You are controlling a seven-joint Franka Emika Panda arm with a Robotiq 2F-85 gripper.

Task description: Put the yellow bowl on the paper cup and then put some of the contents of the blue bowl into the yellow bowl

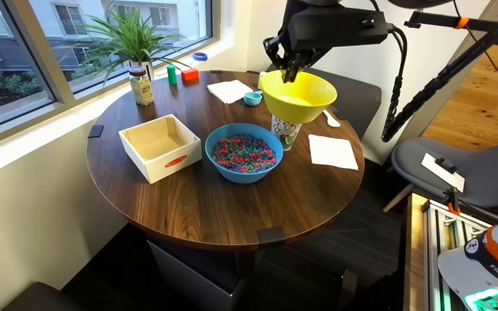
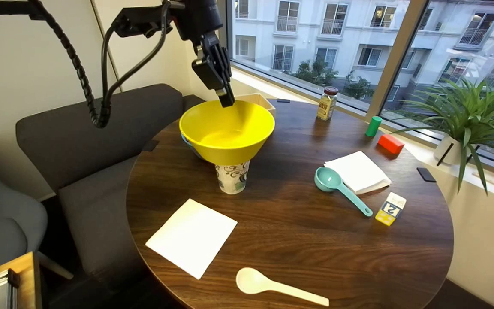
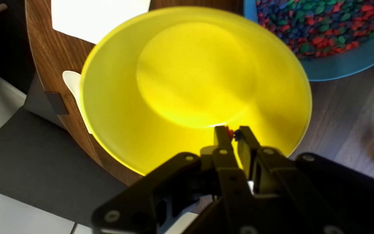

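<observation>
The yellow bowl (image 1: 296, 112) sits upright on top of the paper cup (image 1: 285, 134). Both also show in an exterior view, the yellow bowl (image 2: 230, 150) above the cup (image 2: 233, 179). The bowl's inside (image 3: 196, 71) looks bare in the wrist view. The blue bowl (image 1: 245, 177) stands beside the cup and holds a heap of tiny multicoloured contents (image 1: 244, 153). My gripper (image 1: 290, 78) is over the yellow bowl's inside, tips near its rim level. In the wrist view its fingertips (image 3: 234, 133) pinch a few red and dark blue pieces (image 3: 231, 134).
A square pale wooden tray (image 1: 162, 166) stands beside the blue bowl. White napkins (image 2: 192, 238), a white spoon (image 2: 272, 286), a teal scoop (image 2: 329, 180) and a letter block (image 2: 390, 209) lie around the table. A spice jar (image 1: 141, 88), green cylinder and red block stand by the window.
</observation>
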